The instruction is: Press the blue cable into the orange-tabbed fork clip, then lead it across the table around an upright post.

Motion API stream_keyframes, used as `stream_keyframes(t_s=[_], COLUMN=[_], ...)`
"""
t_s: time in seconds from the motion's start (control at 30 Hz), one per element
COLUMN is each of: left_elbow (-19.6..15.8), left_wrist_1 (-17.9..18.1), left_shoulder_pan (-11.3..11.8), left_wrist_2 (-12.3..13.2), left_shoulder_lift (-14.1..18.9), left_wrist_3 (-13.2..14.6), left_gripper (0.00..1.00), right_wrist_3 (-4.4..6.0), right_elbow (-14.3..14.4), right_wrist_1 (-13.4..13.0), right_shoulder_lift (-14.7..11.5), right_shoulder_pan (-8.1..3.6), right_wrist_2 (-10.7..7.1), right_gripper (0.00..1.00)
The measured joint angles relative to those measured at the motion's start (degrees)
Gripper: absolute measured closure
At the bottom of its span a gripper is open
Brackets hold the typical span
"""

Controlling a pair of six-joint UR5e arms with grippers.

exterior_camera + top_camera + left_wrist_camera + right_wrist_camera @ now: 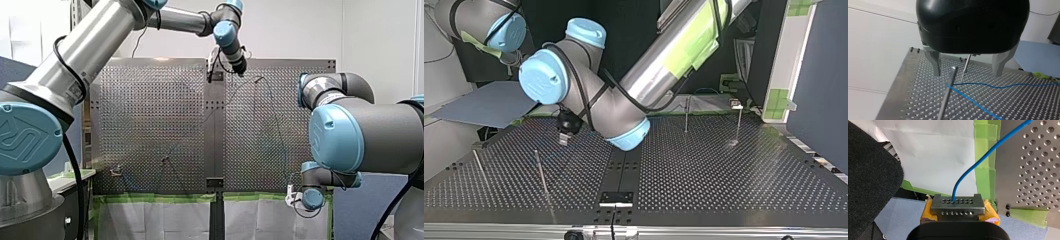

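Gripping the blue cable, my right fingers sit opposite a logo-embossed cap.

Green tape strip at 6 o'clock in front view, white sheet just below. Blue-grey board at 9 o'clock in top view, green tape squares at 2 o'clock.

No legible words, nos. or labels in any view; only sign is a raised emblem moulded into the blue joint cap low on my left arm, at front view's left edge; it shows as curved, interlocked strokes, partly cut off by that edge; looks like a maker's logo, but letters can't be made out w/ certainty; no brand name readable.
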Motion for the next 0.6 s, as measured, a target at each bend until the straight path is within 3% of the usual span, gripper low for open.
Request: stream_keyframes(t_s=[0.27,0.6], left_elbow=[-3.7,-9.4], left_wrist_1=[3.5,9.2], left_shoulder_pan=[1.3,2.5], left_wrist_2=[-0.1,-1.1], left_shoulder_lift=[3.7,9.3], left_wrist_3=[-2.4,-8.0], left_gripper=[0.00,0.00], right_wrist_3=[-0.06,-0.08], right_elbow=[0.0,0.0], right_wrist_1=[0.0,0.2], right_shoulder_lift=[0.0,0.0], right_shoulder_pan=[0.00,0.05], right_wrist_2=[-0.05,-0.15], right_gripper=[1.00,1.00])
